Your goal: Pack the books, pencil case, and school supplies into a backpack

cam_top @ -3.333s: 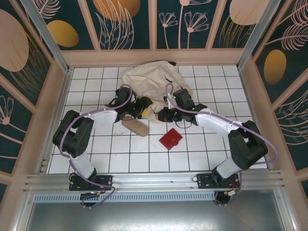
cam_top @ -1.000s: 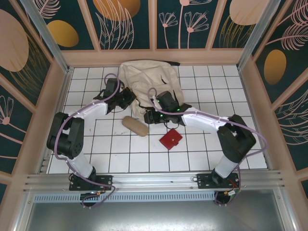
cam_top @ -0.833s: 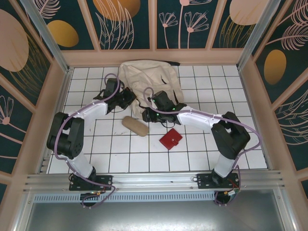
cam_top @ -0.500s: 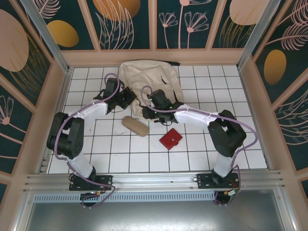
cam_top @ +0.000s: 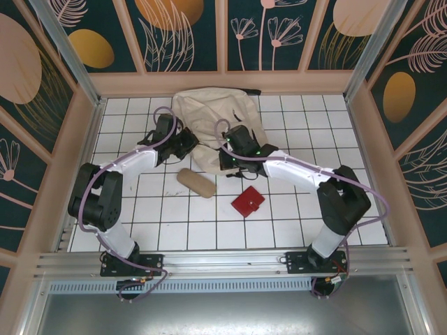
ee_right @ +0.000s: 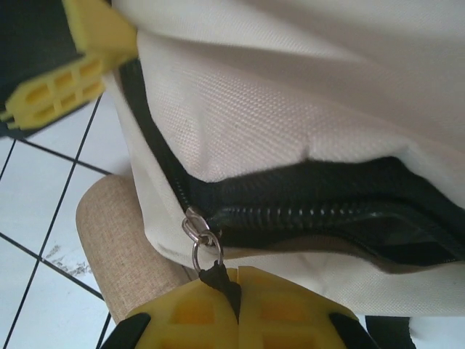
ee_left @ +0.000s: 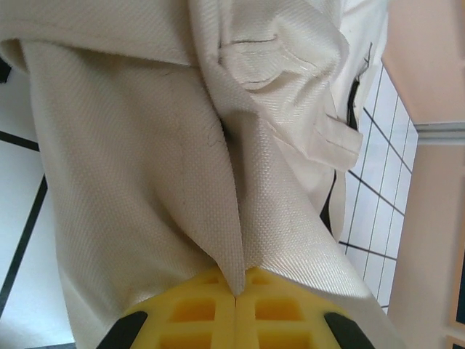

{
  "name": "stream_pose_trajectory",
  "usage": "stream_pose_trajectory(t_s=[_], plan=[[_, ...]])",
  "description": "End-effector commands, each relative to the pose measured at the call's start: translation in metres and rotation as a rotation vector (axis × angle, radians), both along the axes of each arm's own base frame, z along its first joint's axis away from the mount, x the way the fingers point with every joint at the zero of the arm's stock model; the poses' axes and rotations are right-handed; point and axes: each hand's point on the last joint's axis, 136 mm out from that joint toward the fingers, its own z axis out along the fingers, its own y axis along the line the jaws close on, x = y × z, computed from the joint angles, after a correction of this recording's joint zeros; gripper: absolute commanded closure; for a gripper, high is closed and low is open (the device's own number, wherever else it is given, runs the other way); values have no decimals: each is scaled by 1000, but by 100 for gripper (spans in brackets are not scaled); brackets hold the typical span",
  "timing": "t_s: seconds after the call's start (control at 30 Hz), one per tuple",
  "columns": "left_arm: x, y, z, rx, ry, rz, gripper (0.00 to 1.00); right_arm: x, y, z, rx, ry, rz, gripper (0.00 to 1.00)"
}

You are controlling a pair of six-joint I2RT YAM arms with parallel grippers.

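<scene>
1. Two grippers are on the backpack [cam_top: 209, 118], a big, soft cream-beige bag with dark zip lines. It is slumped at the far middle of the counter [cam_top: 140, 223], with its top close to the far wall [cam_top: 223, 82].
2. My left gripper [ee_left: 234, 292] has its yellow fingers pressed fully together on a pinched fold of the bag's coarse weave. From above, the left gripper [cam_top: 190, 145] meets the bag's left flank.
3. My right gripper [ee_right: 234, 285] is clamped tight on the black zip pull [ee_right: 218, 276], which hangs from the dark zip by a small metal ring [ee_right: 197, 234]. From above, the right gripper [cam_top: 225, 162] sits at the bag's near edge.
4. The pencil case [cam_top: 196, 183] — tan-brown with rounded ends — lies slanted just on the near side of the bag. The red case [cam_top: 248, 201], small, flat and square, lies nearer me and to the right, apart from both.
5. In the right wrist view the bag's fabric covers part of the pencil case, and I cannot tell whether the two touch. I also cannot tell whether the zip is parted, and the bag's inside is hidden. From above, both grippers' fingertips are masked by their own wrists.
6. Open white tile runs across the near half of the counter and down both sides — the room there ends at the wooden walls on the left, far and right.
</scene>
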Motion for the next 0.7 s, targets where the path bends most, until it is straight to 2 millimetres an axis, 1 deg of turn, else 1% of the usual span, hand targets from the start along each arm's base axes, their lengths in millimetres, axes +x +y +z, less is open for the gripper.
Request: stream_pose_trajectory(t_s=[0.0, 0.1, 0.17, 0.23, 0.3, 0.5, 0.6, 0.67], plan=[[16, 61, -16, 190, -27, 181, 100, -13, -54, -22, -153, 89, -92, 100], [19, 67, -17, 200, -31, 194, 100, -11, -60, -21, -164, 93, -91, 100], [21, 67, -14, 195, -42, 188, 100, -11, -61, -20, -157, 96, -76, 100], [23, 68, -24, 208, -27, 184, 100, -13, -59, -19, -134, 113, -40, 100], [24, 68, -24, 214, -30, 184, 100, -14, -59, -19, -127, 124, -13, 100], [26, 74, -22, 229, -37, 190, 100, 0, -77, -15, -186, 87, -25, 100], [27, 70, -19, 221, -51, 167, 100, 2, -66, -3, -126, 83, 30, 100], [27, 60, -11, 189, -75, 114, 100, -3, -49, 4, -54, 96, 97, 100]])
